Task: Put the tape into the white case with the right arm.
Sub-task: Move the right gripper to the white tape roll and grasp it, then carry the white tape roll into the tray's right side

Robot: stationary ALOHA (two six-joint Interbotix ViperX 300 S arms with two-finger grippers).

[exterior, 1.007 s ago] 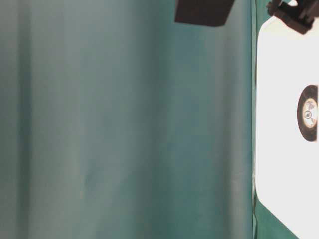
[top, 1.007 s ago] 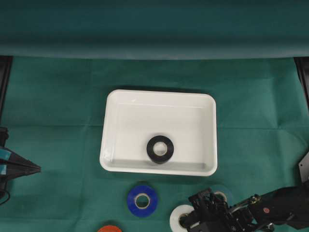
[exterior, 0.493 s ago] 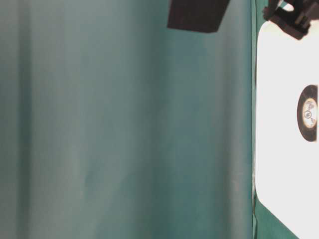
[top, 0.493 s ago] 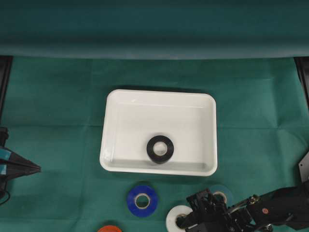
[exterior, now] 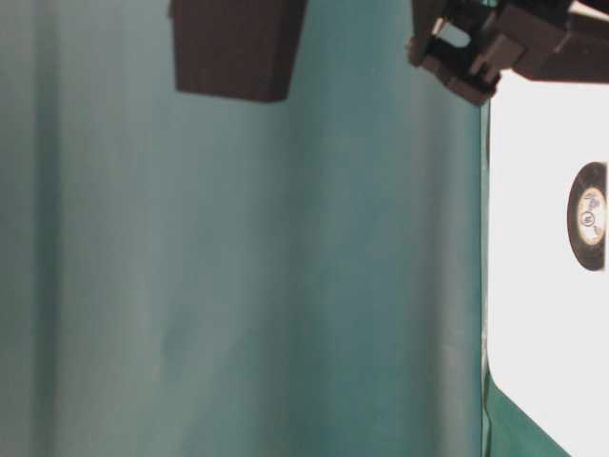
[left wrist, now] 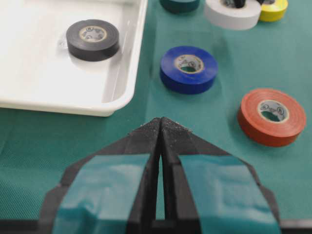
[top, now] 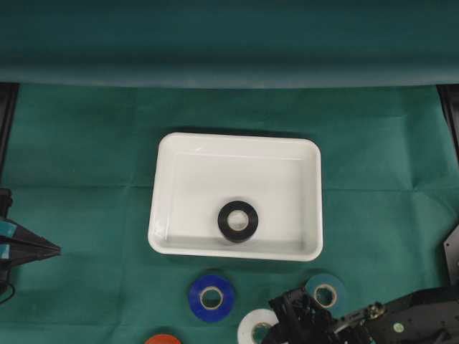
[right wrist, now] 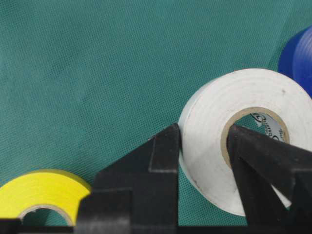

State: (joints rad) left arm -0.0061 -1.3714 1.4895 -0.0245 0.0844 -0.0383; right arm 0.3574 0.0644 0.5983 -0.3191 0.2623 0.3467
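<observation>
White tape (right wrist: 229,141) sits clamped in your right gripper (right wrist: 202,141): one black finger (right wrist: 163,156) presses the roll's outer wall and the other goes down through its core, so the jaws are pinched on the roll's wall. From overhead that roll (top: 252,326) is at the near edge of the green cloth (top: 86,179), just near of the white case (top: 308,154), with the right arm (top: 401,322) lying low along the near right edge and reaching left. A black roll (top: 237,220) lies flat inside the case by its near wall. Outside it lie a blue roll (top: 211,297), a teal roll (top: 325,292), an orange roll (left wrist: 271,116) and a yellow roll (right wrist: 39,195). Your left gripper (left wrist: 161,127) rests at the far left, its fingers pressed together, holding nothing.
</observation>
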